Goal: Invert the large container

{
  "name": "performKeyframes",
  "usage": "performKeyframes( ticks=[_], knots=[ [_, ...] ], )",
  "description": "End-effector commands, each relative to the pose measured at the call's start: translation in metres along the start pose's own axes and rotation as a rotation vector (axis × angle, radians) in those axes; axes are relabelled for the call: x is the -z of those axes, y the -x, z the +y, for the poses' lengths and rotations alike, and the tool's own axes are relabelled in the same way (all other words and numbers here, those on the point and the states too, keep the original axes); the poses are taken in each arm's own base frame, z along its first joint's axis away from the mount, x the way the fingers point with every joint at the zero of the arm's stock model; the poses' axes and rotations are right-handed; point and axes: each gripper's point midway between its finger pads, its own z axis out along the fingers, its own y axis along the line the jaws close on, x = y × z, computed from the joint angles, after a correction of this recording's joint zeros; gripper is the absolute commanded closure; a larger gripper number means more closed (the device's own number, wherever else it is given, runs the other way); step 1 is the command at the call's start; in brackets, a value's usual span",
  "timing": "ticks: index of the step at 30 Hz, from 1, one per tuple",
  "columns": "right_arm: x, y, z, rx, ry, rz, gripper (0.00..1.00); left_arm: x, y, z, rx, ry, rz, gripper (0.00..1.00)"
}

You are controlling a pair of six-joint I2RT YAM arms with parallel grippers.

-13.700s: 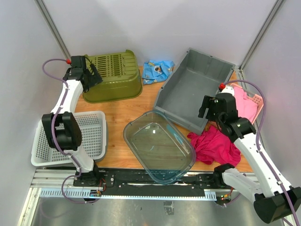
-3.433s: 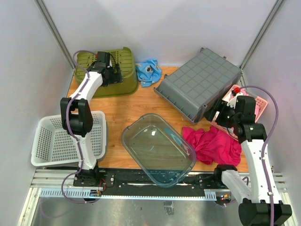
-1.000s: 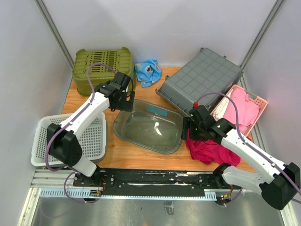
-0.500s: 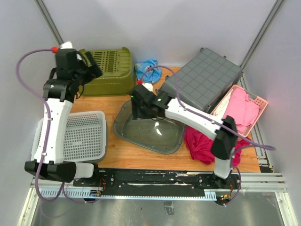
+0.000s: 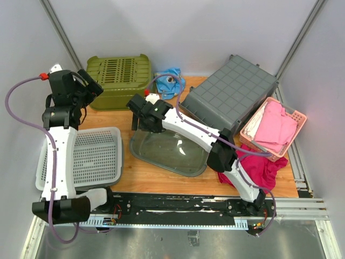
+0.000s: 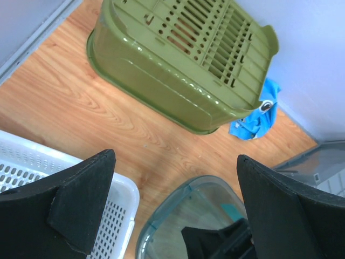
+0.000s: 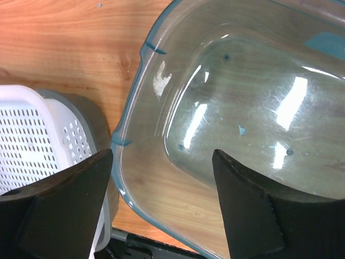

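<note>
top view, tub: the clear, blue-tinted plastic tub (image 5: 178, 151) sits mid-frame on the wooden table (image 5: 135, 181). i take it for the large container. it seems to lie mouth up, though clear plastic leaves that unsure.
top view, long axis: runs from centre left toward lower right.
top view, right gripper: the right gripper (image 5: 138, 120) hangs over the tub's upper-left end, its arm stretched across from the lower right.
top view, left gripper: the left gripper (image 5: 89, 90) is raised at upper left beside the olive slatted basket (image 5: 118, 81), well apart from the tub.
top view, other: the grey ribbed crate (image 5: 232, 97) lies base up at upper right.
left wrist view, state: the left gripper (image 6: 175, 156) is spread wide with nothing between its fingers. the tub (image 6: 188, 210) shows at bottom centre.
right wrist view, state: the right gripper (image 7: 161, 154) is wide apart and empty. the tub (image 7: 242, 97) fills the right of the frame, and its rim passes between the fingers. the white mesh basket (image 7: 38, 135) is at left. whether the fingers touch the rim, i cannot tell.
judgement: the right arm is the nearer, so pinching this end rim looks the likely start.
</note>
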Motion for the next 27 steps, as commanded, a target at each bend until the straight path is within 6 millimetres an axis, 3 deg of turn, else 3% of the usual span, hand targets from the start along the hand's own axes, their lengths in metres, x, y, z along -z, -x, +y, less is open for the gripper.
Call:
performKeyframes(
  ticks=[1,12,17,24,27],
  knots=[
    [-0.007,0.011,0.015,-0.072,0.010,-0.079,0.23,0.017,0.021,-0.012,0.036,-0.075,-0.098,0.01],
    [-0.068,0.005,0.041,-0.091,0.068,-0.096,0.23,0.021,0.008,0.005,0.019,-0.037,-0.097,0.01],
    [-0.081,0.001,0.041,-0.056,0.074,-0.093,0.23,0.021,0.002,0.006,0.013,-0.041,-0.086,0.01],
    [-0.077,-0.007,0.040,-0.075,0.088,-0.059,0.72,0.021,0.001,0.006,0.014,-0.045,-0.085,0.01],
    [-0.072,-0.007,0.042,-0.093,0.095,-0.054,0.83,0.023,0.003,0.005,0.009,-0.048,-0.090,0.01]
  ],
)
